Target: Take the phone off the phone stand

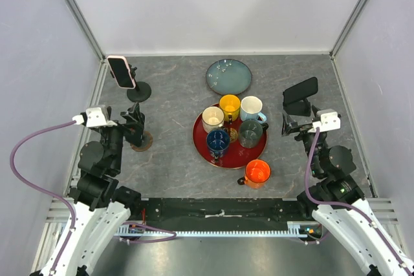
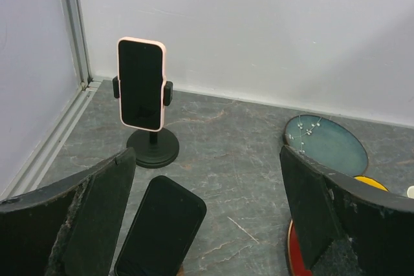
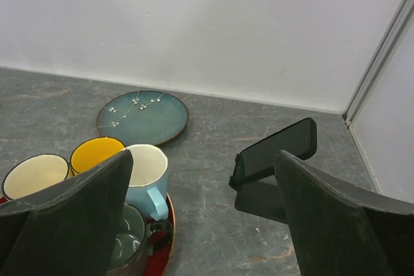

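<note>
The left gripper (image 2: pixel 207 159) has its fingers (image 2: pixel 97 211) spread wide and holds nothing. A dark phone (image 2: pixel 162 224) lies just below and between them, on what looks like a brown base (image 1: pixel 141 143). Beyond it, in the far left corner, the pink-cased phone (image 2: pixel 141 84) stands upright, pinched in a black clamp stand (image 2: pixel 152 148). The right gripper (image 3: pixel 204 159) is likewise spread and empty, facing a black phone (image 3: pixel 275 150) that leans tilted on a low stand (image 3: pixel 262 200) at the far right. No phone is lifted, so I judge this the approach step; which phone is meant I cannot tell. The next move calls for one arm to reach forward, close on a phone's edges and draw it out without toppling its stand. In the middle, the red tray (image 1: pixel 200 143) carries five mugs (image 1: pixel 218 140), all apparently empty. An orange mug (image 1: pixel 257 172) stands on the table (image 1: pixel 174 114) just beside the tray's near rim, and the blue plate (image 1: pixel 228 76) beyond lies bare
</note>
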